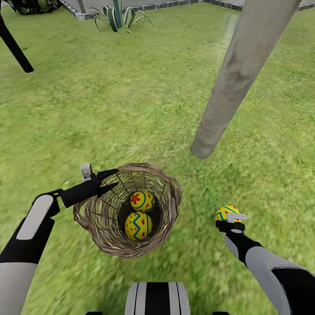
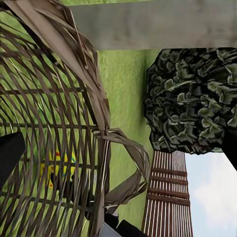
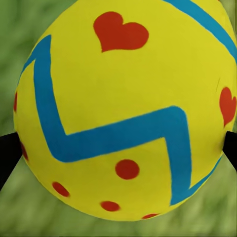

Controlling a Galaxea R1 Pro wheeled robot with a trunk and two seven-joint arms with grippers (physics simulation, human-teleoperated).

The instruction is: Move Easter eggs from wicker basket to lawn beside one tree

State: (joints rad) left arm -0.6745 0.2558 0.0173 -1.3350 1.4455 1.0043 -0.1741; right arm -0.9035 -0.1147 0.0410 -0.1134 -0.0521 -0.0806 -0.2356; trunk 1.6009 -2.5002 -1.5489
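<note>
The wicker basket (image 1: 171, 205) stands on the lawn (image 1: 109, 100) just in front of me, with two yellow Easter eggs (image 1: 142, 201) (image 1: 138, 226) inside. My left gripper (image 1: 109, 180) is open, its fingers straddling the basket's far-left rim. The left wrist view looks through the woven wall (image 2: 54, 123) at one egg (image 2: 58, 169). To the basket's right, my right gripper (image 1: 228, 217) is shut on the third egg (image 1: 225, 212), held low over the grass; this egg (image 3: 123, 108) bulks large in the right wrist view. The pale tree trunk (image 1: 245, 74) meets the grass beyond the held egg.
A spiky green plant (image 1: 116, 17) and a grey curb (image 1: 175, 6) lie at the far edge of the grass. A thin black trunk (image 1: 15, 48) stands far left. Dark foliage (image 2: 192, 98) and a wooden fence (image 2: 168, 192) show past the basket. Open grass surrounds the trunk's base.
</note>
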